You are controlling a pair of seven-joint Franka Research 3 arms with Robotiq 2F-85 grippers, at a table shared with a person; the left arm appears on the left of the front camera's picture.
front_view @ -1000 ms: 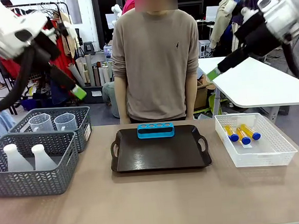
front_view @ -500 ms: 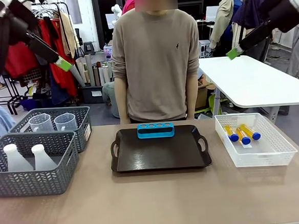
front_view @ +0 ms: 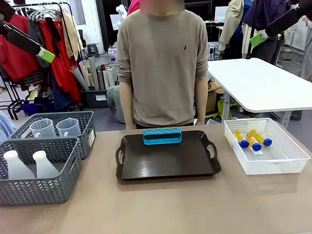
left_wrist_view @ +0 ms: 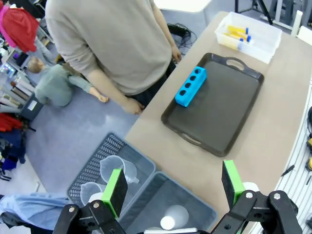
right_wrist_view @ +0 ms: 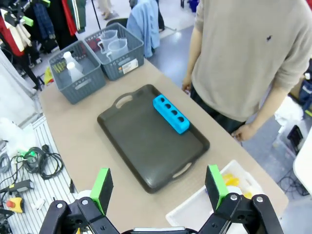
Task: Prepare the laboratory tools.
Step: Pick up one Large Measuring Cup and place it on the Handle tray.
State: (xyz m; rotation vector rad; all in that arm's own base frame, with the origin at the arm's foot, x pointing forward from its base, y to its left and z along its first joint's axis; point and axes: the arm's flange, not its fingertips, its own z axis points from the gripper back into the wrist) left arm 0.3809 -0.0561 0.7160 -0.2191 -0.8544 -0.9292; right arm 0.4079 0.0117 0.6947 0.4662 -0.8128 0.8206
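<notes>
Clothes on a rail (front_view: 58, 27) and a white table (front_view: 266, 88) fill the room behind a person (front_view: 162, 63), who stands at the far side of the tan tabletop (front_view: 162, 213) with arms hanging down. At the middle of the tabletop lies a dark tray (front_view: 167, 164), its long axis running left to right with a handle at each end. A blue rack (front_view: 162, 136) sits on the tray along its far edge, lengthwise the same way as the tray, its four holes facing up.

On the robot's right of the tray, a white mesh basket (front_view: 288, 164) holds three amber tubes (front_view: 252, 140) lying flat side by side. Their long axes run from the far side toward the robot, angled slightly rightward, with the blue caps at the near ends.

On the left, the farther grey basket (front_view: 85, 140) holds two clear measuring beakers (front_view: 42, 127), upright with mouths up. Just in front of it, the nearer grey basket (front_view: 38, 189) holds two frosted conical flasks (front_view: 43, 163), upright with necks pointing up.

The left claw (left_wrist_view: 173, 183) hangs high over the left side, released, its green-padded fingers (left_wrist_view: 115, 191) spread wide and gripping nothing. The right claw (right_wrist_view: 158, 187) hangs high over the right side, also released, with its fingers wide apart. Both are well apart from every tool.
</notes>
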